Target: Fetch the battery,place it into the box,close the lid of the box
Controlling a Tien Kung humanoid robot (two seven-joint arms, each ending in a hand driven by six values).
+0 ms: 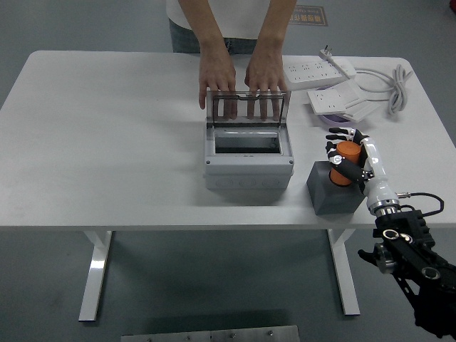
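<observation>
An orange cylindrical battery (345,162) stands in a dark grey block holder (333,191) on the table's right front. My right hand (345,152) has its fingers curled around the battery. A grey box (248,165) sits mid-table with its clear lid (246,109) raised upright at the back, its inside dark. A person at the far side holds both hands (242,77) behind the lid. The left arm is out of sight.
White power strips (319,70) and a coiled white cable (395,89) lie at the back right, close behind my right hand. The white table (107,142) ends just in front of the holder.
</observation>
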